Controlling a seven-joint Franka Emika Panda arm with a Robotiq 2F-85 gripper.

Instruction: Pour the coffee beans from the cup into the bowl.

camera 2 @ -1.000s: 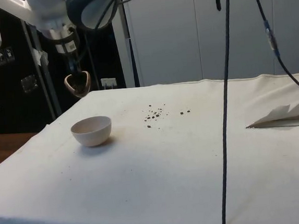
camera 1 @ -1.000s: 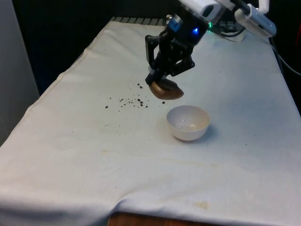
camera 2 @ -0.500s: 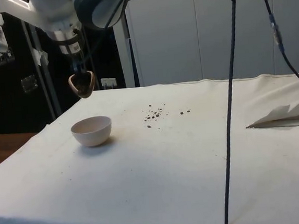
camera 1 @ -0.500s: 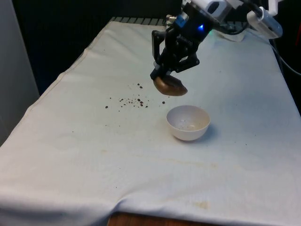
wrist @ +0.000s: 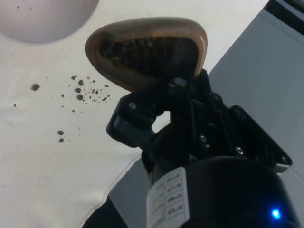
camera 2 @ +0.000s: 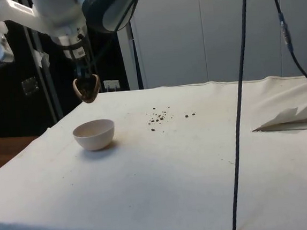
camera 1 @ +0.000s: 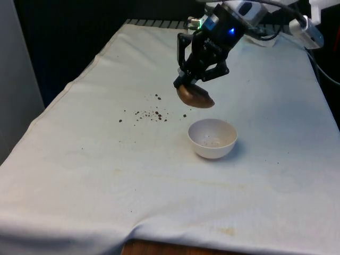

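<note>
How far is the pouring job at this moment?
Done: the black gripper has lifted the brown wooden cup above the table. In hand: the cup is tilted near the white round bowl, beans still inside. Left: the pour itself; the bowl looks almost empty. Some dark beans lie spilled on the white cloth.

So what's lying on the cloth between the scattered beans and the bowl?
Nothing: in the front view the white cloth is bare between the spilled coffee beans and the white bowl. The side view shows the same bare gap.
</note>
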